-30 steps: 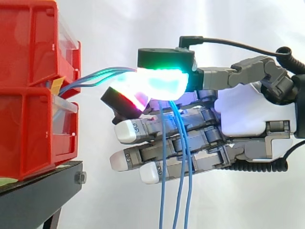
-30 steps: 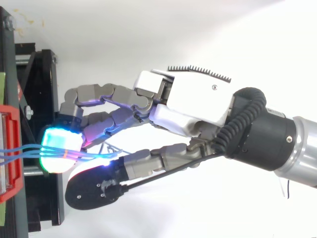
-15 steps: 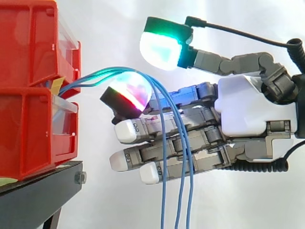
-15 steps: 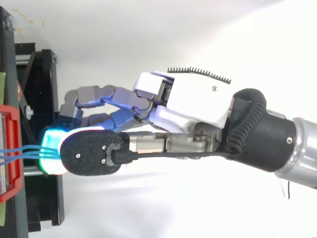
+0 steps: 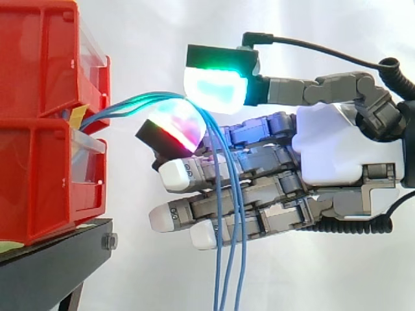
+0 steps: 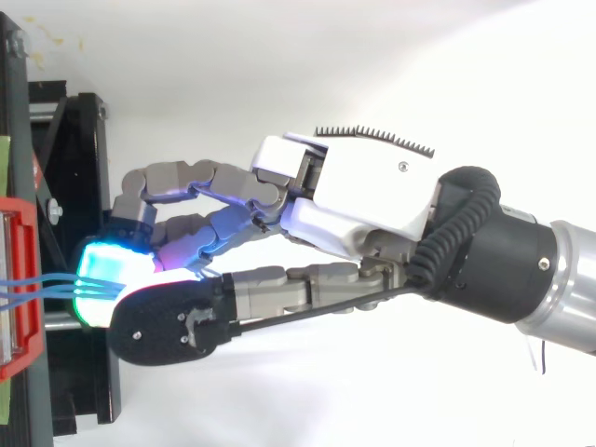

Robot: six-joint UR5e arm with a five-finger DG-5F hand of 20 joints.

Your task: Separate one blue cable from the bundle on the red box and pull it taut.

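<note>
Three thin blue cables (image 5: 130, 104) run out of the stacked red bins (image 5: 39, 162) and lie over one glowing fingertip (image 5: 176, 123) of my hand (image 5: 337, 149). From there they hang straight down in front of the other fingers, which point level at the bins. The thumb pad (image 5: 217, 87) glows green and white and sits close above the cables, without clearly pressing them. From above, the hand (image 6: 372, 196) reaches left toward the bin (image 6: 28, 354), and the cables (image 6: 37, 284) cross to the lit fingertip. All three strands lie together.
The red bins rest on a black stand (image 5: 52, 259) at the left, seen from above as a dark frame (image 6: 84, 130). A white curtain hangs behind. There is open space below and to the right of the hand.
The thumb first pressed the cables onto the fingertip, then lifted well clear. It has now come partway back down over them. The hanging cable ends have swung slightly left.
</note>
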